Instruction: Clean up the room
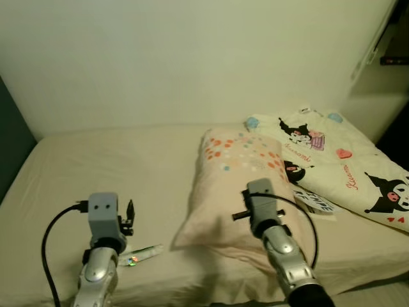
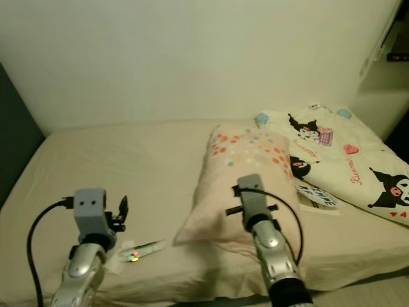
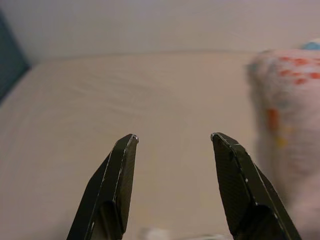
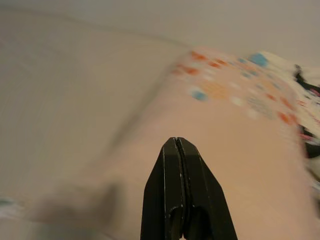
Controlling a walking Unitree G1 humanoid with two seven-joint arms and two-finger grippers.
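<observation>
Right gripper (image 4: 178, 145): fingers pressed together, empty, poised over near end of pillow (image 1: 239, 185). Left gripper (image 3: 172, 142): fingers spread, empty, above bare sheet of bed (image 1: 115, 166). Small tube-like item (image 1: 142, 256) lies on sheet beside left arm, off pillow's near-left corner. Judgement: pillow likely target; part fingers before descent, pinch corner seam rather than centre, lift slowly.
</observation>
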